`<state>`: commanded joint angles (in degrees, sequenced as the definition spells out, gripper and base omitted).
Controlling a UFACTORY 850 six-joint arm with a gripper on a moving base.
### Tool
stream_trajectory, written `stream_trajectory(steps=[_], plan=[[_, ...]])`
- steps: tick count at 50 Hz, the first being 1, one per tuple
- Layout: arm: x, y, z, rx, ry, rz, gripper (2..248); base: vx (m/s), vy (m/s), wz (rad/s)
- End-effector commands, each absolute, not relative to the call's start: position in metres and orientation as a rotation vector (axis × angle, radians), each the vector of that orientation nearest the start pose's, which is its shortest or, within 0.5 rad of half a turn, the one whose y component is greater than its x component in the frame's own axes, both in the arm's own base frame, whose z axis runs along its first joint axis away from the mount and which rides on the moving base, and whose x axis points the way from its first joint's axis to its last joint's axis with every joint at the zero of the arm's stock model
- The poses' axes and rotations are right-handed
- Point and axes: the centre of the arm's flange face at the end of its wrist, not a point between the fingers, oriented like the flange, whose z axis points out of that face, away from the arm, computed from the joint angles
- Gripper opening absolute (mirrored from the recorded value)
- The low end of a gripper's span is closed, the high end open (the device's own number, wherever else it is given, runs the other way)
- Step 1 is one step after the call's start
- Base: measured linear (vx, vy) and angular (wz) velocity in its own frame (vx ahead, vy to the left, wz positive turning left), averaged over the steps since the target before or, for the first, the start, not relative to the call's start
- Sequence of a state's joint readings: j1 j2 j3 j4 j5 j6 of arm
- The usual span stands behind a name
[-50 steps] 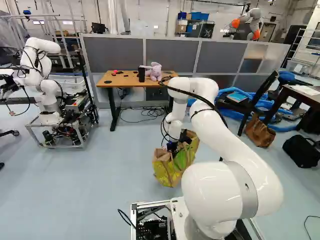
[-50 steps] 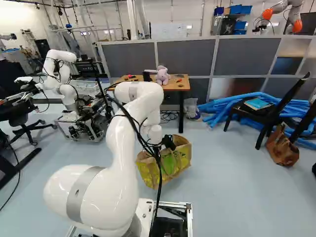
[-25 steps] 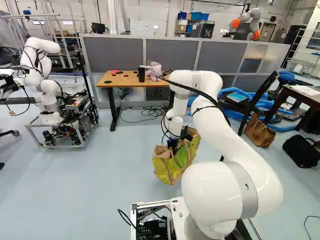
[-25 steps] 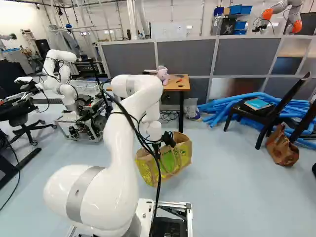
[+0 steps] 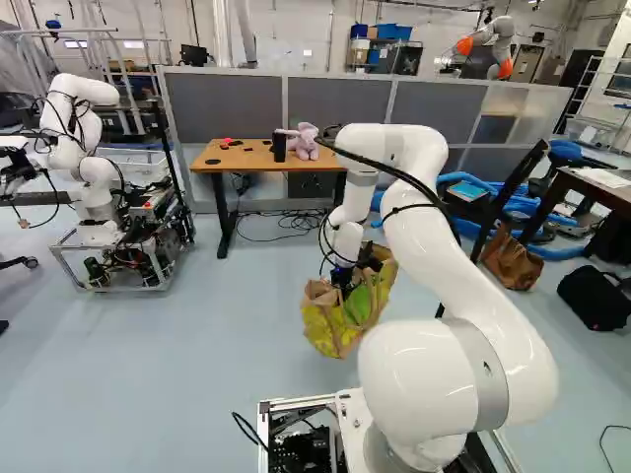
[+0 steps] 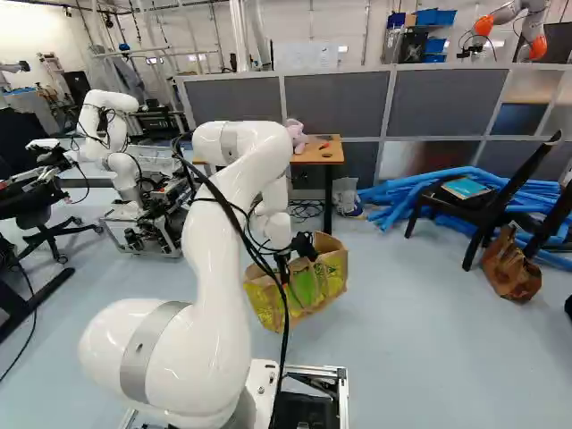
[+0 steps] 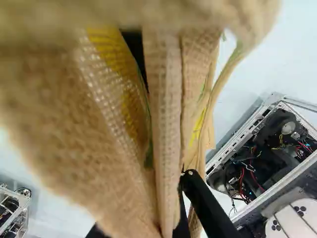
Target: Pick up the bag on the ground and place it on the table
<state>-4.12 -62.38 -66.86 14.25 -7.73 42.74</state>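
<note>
The tan and yellow-green woven bag (image 5: 340, 323) hangs upright from my gripper (image 5: 342, 279); whether its bottom still touches the floor I cannot tell. In the right base view the same bag (image 6: 320, 290) shows its open top just below the wrist. In the wrist view, the gripper (image 7: 174, 210) is shut on a tan handle of the bag (image 7: 166, 99), and the fabric covers much of the fingers. The wooden table (image 5: 212, 158) stands beyond the bag, with a pink plush toy (image 5: 304, 141) and a black cylinder (image 5: 279, 148) on top.
Another robot (image 5: 89, 177) stands at the left of the left base view. Cables (image 5: 286, 225) lie under the table. At the right are a black chair (image 6: 465, 207), blue tubes (image 6: 393, 192), a brown bag (image 6: 512, 268) and a black bag (image 5: 596, 299). Grey partitions (image 6: 340, 103) rise behind the table.
My arm's elbow has risen, and the wrist has tilted and lifted a little. The bag has moved slightly upward with the gripper. The base has not moved.
</note>
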Motion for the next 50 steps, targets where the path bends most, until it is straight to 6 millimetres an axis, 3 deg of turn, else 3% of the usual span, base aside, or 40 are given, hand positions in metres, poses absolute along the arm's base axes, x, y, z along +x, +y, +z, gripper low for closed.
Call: stream_trajectory(steps=[50], plan=[[0.510, -0.034, 0.119, -2.679, 1.577, 0.012, 22, 0.000, 0.000, 0.000]])
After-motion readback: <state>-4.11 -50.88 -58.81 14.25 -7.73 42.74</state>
